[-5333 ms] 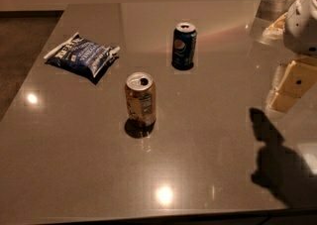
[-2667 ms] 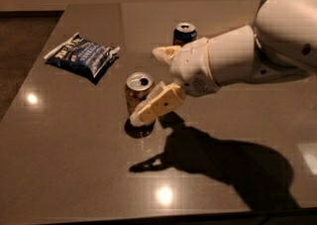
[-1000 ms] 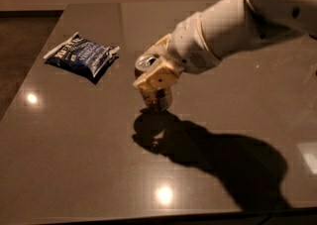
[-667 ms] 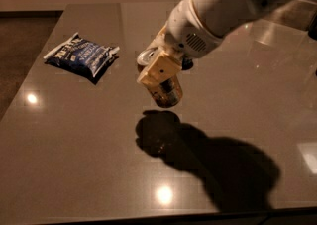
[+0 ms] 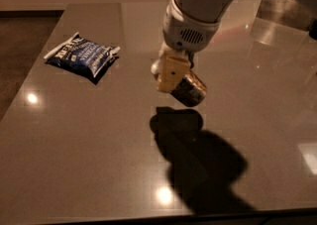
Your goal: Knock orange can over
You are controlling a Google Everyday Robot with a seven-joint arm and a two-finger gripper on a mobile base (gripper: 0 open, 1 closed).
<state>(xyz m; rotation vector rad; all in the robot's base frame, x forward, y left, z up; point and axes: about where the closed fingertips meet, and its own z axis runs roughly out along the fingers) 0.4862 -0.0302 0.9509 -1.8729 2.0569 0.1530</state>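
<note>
The orange can [image 5: 192,89] is tipped well over, almost on its side, with its dark end facing down and right. It seems to hang a little above the grey table [image 5: 89,159], over its own shadow. My gripper [image 5: 179,81] comes down from the top of the camera view and is shut on the can. One tan finger [image 5: 170,73] lies across the can's left side; the other finger is hidden behind the can. The white arm fills the upper middle.
A blue snack bag [image 5: 82,56] lies flat at the left of the table. The dark blue can is hidden behind the arm. A pale object [image 5: 285,8] sits at the far right corner. The table's front edge runs along the bottom.
The gripper closed on the upright can, then carried it right while tipping it further. The arm has swung higher in the view, and the can now leans almost sideways.
</note>
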